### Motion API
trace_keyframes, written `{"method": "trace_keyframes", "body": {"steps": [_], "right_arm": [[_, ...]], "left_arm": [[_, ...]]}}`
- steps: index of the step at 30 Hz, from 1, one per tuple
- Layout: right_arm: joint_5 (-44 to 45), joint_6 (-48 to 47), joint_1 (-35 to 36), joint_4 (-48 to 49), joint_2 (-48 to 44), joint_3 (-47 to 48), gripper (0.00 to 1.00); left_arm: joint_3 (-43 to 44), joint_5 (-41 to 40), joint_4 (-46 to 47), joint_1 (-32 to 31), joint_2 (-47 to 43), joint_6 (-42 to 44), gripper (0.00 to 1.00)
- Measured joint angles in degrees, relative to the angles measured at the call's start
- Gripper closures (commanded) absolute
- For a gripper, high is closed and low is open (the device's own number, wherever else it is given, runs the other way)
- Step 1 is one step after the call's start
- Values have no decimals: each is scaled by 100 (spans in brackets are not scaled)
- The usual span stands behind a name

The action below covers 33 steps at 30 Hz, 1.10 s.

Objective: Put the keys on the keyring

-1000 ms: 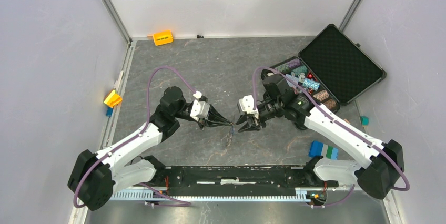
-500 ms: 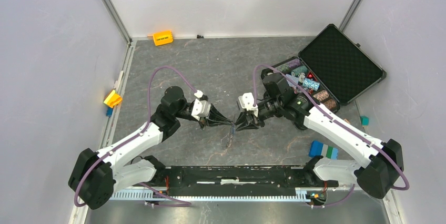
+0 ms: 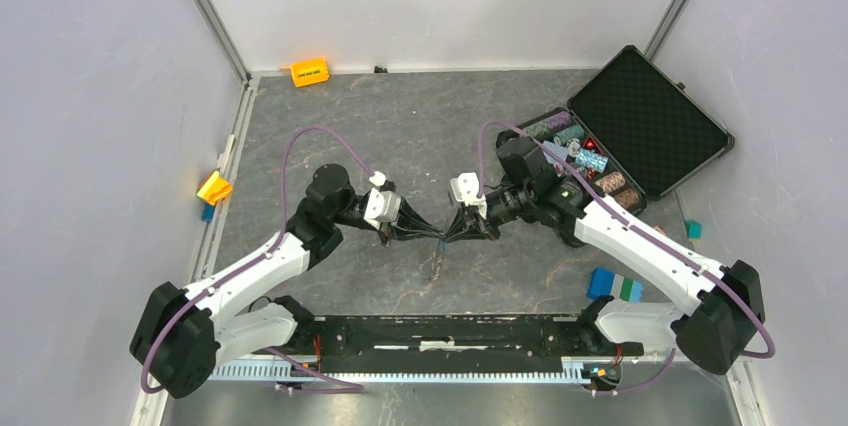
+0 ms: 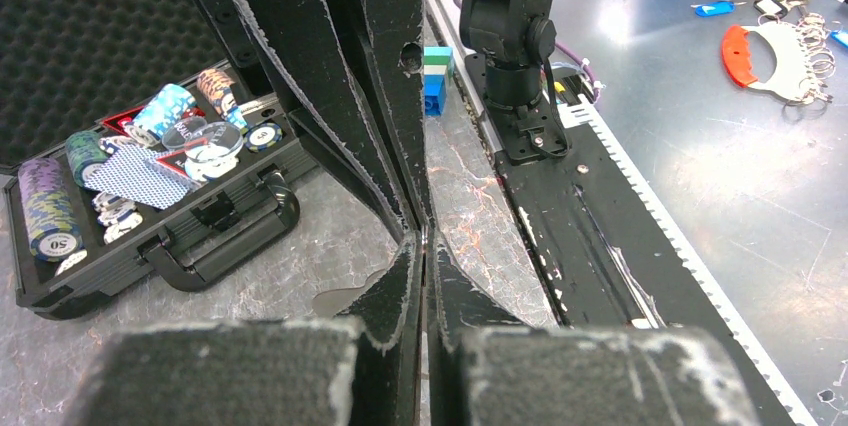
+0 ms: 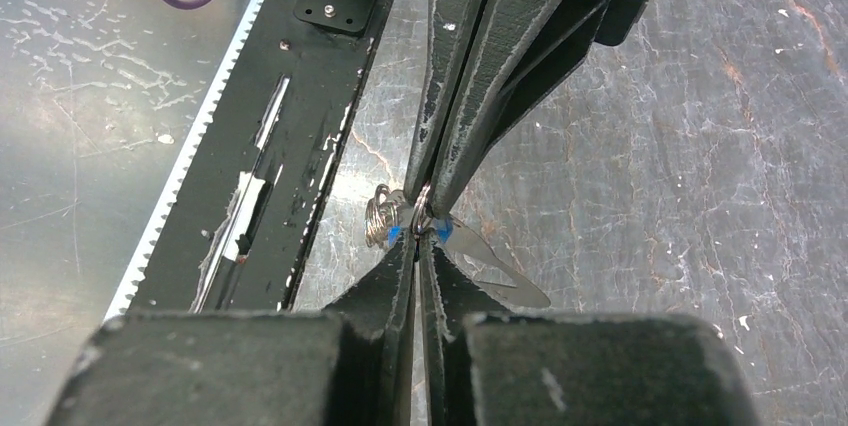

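So the two arms met nose to nose in the middle of the grey table (image 3: 400,126). The left gripper (image 3: 432,234) had its jaws pressed tight together, and the right gripper (image 3: 455,232) was down to a hairline slit. Both were pinching the same keyring (image 5: 422,218) from opposite sides, held up off the table. From overhead the fingers pretty much hid the ring, and the right wrist view was the only one that showed it properly. It was one ring with blue bits on either side of the tips, with one flat key (image 5: 495,274) hanging off it. A small coil of silvery metal (image 5: 378,218) sat just beside it, and I couldn't tell what that was. In the left wrist view the other gripper's black fingers filled the middle of the picture. Around them were one open black case (image 3: 650,111) of poker chips at the far right, one orange block (image 3: 309,72) by the back wall, one yellow block (image 3: 214,187) at the left edge and one small teal cube (image 3: 693,230). One blue-and-green block stack (image 3: 614,285) sat near the right arm's base.
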Motion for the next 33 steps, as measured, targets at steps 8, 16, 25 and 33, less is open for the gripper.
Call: {"method": "trace_keyframes", "body": {"steps": [8,16,25,33], "right_arm": [[20,37,0,28,4,0,100],[-149,50,11,81,170,0,100],[-240,72,55,81,330,0,97],[-238,98,101,72,407,0,75]], "left_arm": [[0,35,0,0,-2,7,98],[0,168,-48,-2,-2,160,98],[0,236,-297,-2,-2,378,98],[0,330,-321,-17,-26,417,98]]}}
